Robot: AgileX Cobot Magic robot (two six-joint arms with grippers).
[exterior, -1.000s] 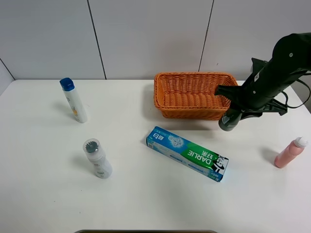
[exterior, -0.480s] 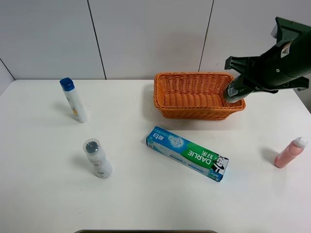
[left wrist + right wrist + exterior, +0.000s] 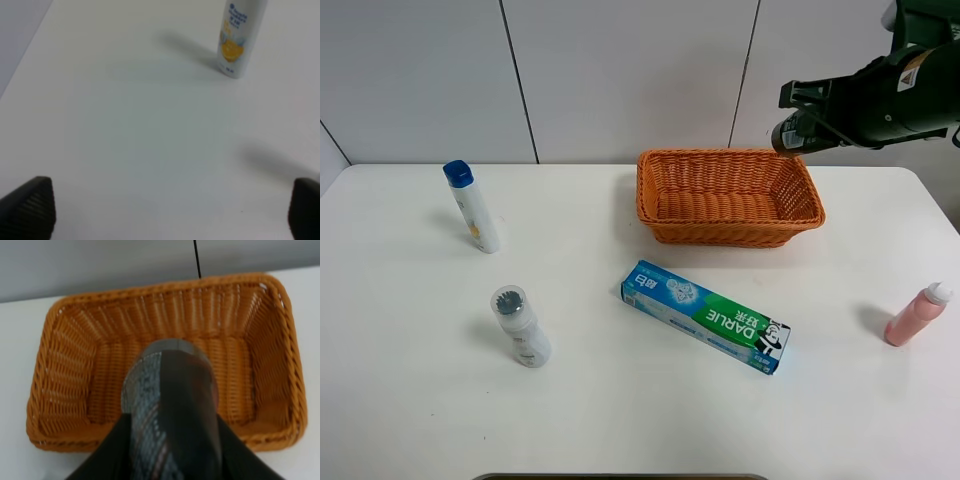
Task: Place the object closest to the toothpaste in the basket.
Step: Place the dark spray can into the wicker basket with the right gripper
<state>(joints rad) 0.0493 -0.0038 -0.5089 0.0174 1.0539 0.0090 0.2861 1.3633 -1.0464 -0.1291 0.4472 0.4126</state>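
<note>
The blue-green toothpaste box (image 3: pixel 706 315) lies flat on the white table, in front of the orange wicker basket (image 3: pixel 720 232). My right gripper (image 3: pixel 812 112) is shut on a dark grey cylindrical bottle (image 3: pixel 788 134) and holds it in the air above the basket's back right corner. In the right wrist view the bottle (image 3: pixel 172 400) points down over the basket's inside (image 3: pixel 75 385), with the gripper (image 3: pixel 172 452) clamped around it. My left gripper (image 3: pixel 167 210) is open and empty over bare table; it is out of the exterior view.
A white bottle with a blue cap (image 3: pixel 473 207) stands at the far left and also shows in the left wrist view (image 3: pixel 237 40). A white bottle with a clear cap (image 3: pixel 520 326) stands at the front left. A pink bottle (image 3: pixel 917 314) stands at the right edge.
My right gripper has lifted the dark bottle from beside the basket's right front corner up and back, to above the basket's rear right. Nothing else has moved.
</note>
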